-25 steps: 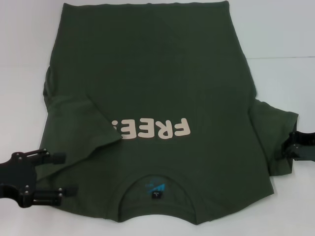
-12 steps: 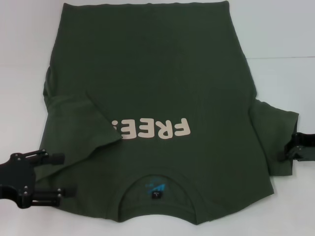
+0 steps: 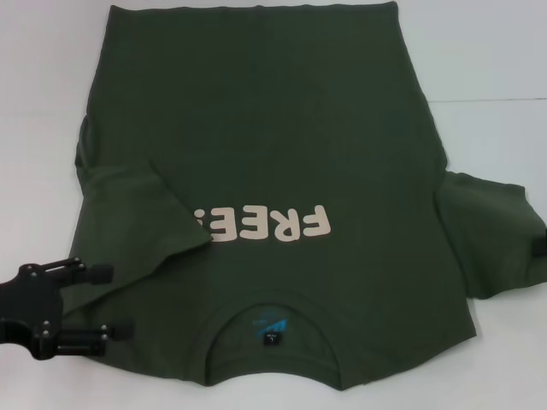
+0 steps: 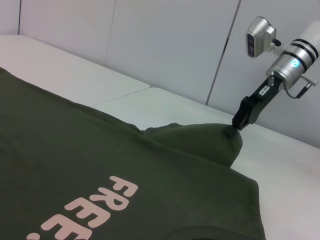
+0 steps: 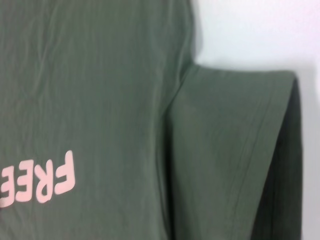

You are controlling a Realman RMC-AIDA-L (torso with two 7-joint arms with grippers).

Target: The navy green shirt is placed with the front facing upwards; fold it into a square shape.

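Olive-green cotton all over the white table (image 3: 504, 51): navy green shirt (image 3: 273, 145) lying front up, collar (image 3: 272, 312) at the near edge with the blue neck label showing, hem way out at the far edge. Cream "FREE!" lettering (image 3: 265, 224) reads upside down from the head view. Left sleeve (image 3: 141, 209) already folded in over the chest, its corner covering the last bit of the lettering. Right sleeve (image 3: 489, 239) sticking out sideways toward the right edge of the head view, its outer tip pulled up off the table.

Plenty of bare table on the far right and the far left. Less on the near side, with the collar edge close to the bottom of the head view.

Left pincer (image 3: 107, 301) hovering at the near left corner of the shirt, two fingers spread wide apart, nothing between them, tips just over the cloth edge near the shoulder.

Right pincer (image 4: 234, 129) seen best from the left wrist view: pinched shut on the tip of that right sleeve, cloth tented up to it.
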